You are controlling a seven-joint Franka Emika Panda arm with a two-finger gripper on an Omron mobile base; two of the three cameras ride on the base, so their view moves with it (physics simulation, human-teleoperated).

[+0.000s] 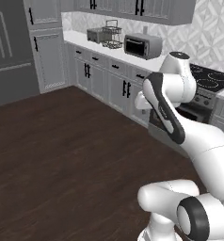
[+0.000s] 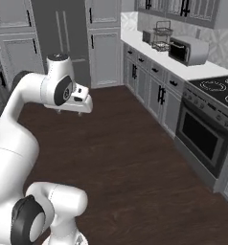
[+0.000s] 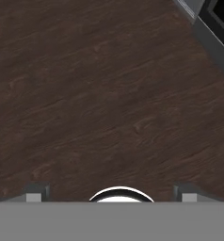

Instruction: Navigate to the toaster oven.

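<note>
Hanging above dark floor, pincer (image 3: 111,192) spread wide, empty; toaster oven (image 1: 142,45) unlabelled on counter (image 1: 81,38).

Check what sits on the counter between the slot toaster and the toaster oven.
The black wire basket rack stands between slot toaster and toaster oven, seen in the left base view.

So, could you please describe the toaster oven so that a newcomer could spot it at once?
Find the white counter left of the black stove. The toaster oven is the silver box nearest the stove, with a wide dark glass door, unlike the wire rack and small toaster beyond.
</note>
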